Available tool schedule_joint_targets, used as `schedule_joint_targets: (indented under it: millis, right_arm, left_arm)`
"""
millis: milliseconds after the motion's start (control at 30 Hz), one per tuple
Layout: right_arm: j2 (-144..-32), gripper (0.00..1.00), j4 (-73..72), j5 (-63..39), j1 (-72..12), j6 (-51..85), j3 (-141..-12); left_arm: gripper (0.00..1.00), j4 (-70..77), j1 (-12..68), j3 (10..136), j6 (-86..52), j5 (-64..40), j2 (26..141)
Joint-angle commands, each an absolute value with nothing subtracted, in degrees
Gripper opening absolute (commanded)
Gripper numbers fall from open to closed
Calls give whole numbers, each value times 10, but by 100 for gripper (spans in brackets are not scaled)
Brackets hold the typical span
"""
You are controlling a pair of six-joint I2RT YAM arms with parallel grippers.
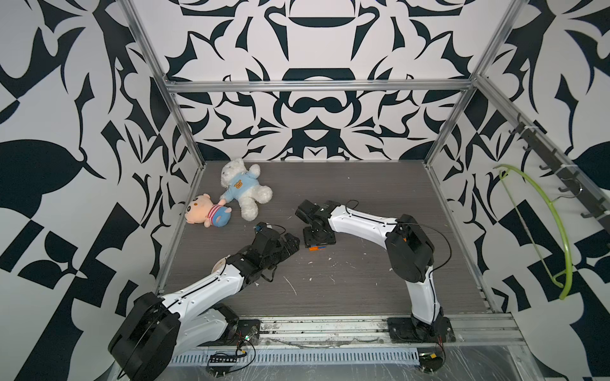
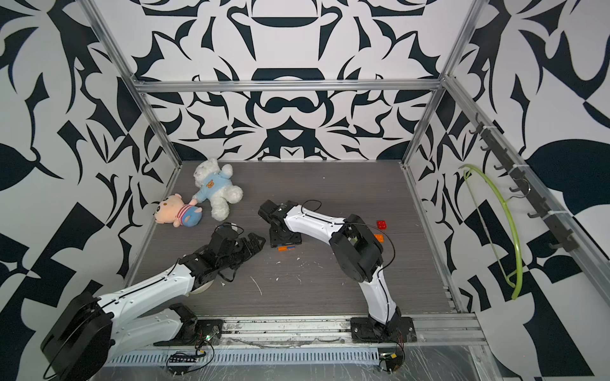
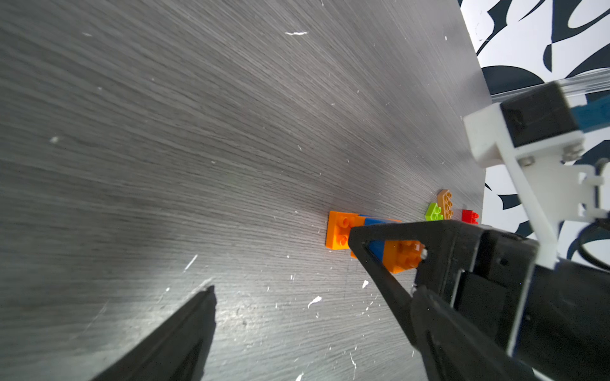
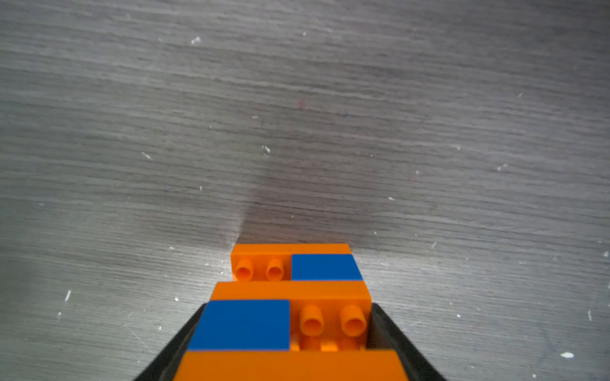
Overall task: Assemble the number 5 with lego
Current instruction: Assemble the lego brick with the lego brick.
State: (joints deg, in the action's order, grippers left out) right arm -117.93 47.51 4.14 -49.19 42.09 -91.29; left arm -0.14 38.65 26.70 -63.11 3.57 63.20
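The right arm [image 1: 359, 221] reaches in from its base with the elbow raised high and the wrist bent, so the right hand [image 1: 317, 240] points straight down, its fingers [image 4: 402, 349] pressed against both sides of the lego [image 4: 287, 292]. The left arm [image 1: 204, 290] stretches low and forward. The left hand [image 1: 292, 245] slants downward, fingers spread apart, tips just beside the right hand.

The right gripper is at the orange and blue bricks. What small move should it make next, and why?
Probably open the right gripper and lift straight up. The brick figure between its fingers already shows three orange bars joined by two offset blue squares, like a 5, and it seems to rest on the table.
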Motion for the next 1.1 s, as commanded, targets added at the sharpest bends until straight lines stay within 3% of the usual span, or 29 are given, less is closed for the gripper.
schedule_joint_targets:
  millis: [0,1067]
  right_arm:
    - [-1171,64,490,33,-488,428,-895]
    - [-1209,63,487,1,-478,417,-902]
  left_arm:
    - [99,5,390,284,-627,31,636]
    - [99,25,408,288,-643,38,663]
